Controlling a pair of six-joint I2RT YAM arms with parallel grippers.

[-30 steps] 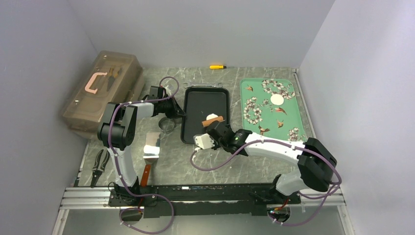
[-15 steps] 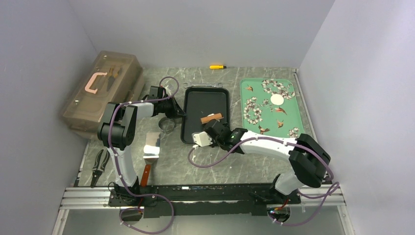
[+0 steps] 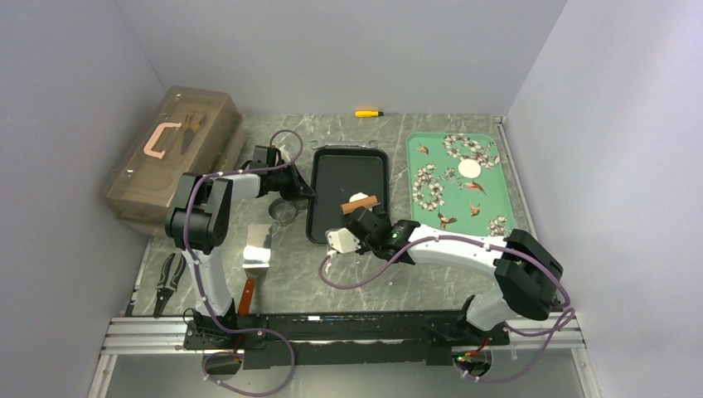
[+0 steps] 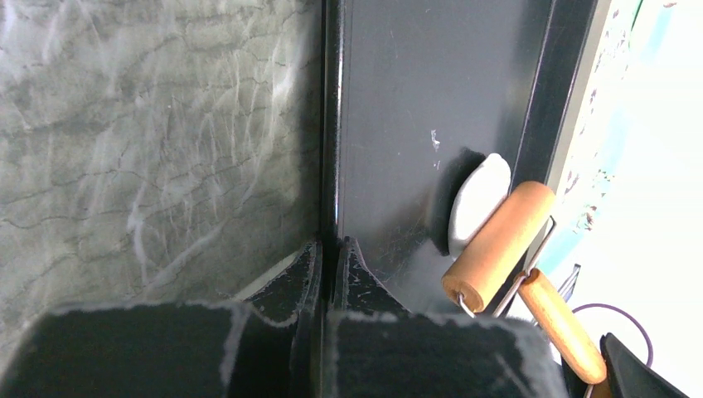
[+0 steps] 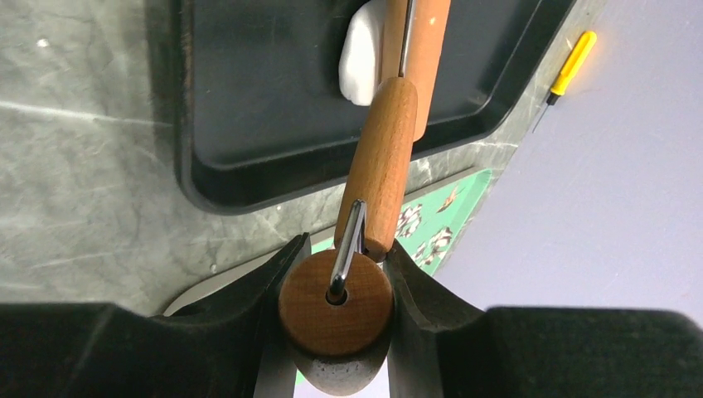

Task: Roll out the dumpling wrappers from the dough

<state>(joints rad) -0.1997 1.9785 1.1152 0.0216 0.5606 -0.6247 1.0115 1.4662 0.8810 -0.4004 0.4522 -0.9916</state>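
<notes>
Dough (image 3: pixel 359 197) is seen as a white lump in the black tray (image 3: pixel 344 166), touched by the wooden roller (image 3: pixel 361 202). The roller's near end is gripped by the right pincer (image 5: pixel 336 286). The tray's left rim is pinched by the closed left pincer (image 4: pixel 329 253). One dumpling wrapper (image 3: pixel 469 168) is laid on the green tray (image 3: pixel 489 192).
</notes>
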